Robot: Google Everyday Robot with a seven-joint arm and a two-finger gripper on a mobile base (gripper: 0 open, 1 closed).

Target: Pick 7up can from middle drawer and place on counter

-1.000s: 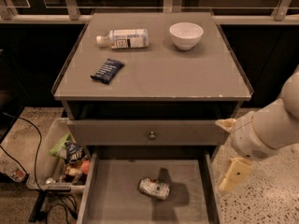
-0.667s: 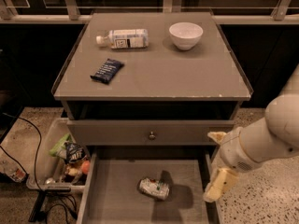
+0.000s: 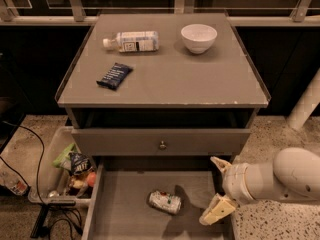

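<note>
The 7up can lies on its side on the floor of the open middle drawer, near the middle. My gripper is at the drawer's right side, to the right of the can and apart from it. Its two pale fingers are spread wide with nothing between them. The counter is the grey cabinet top above, with a chipped front edge.
On the counter lie a white-labelled plastic bottle, a white bowl and a dark blue snack packet. A closed drawer front with a knob sits above the open drawer. A bin of snacks and cables stand at the left.
My arm and gripper have moved left and down, from beside the cabinet to over the right side of the open drawer, closer to the can. The can has not moved.
</note>
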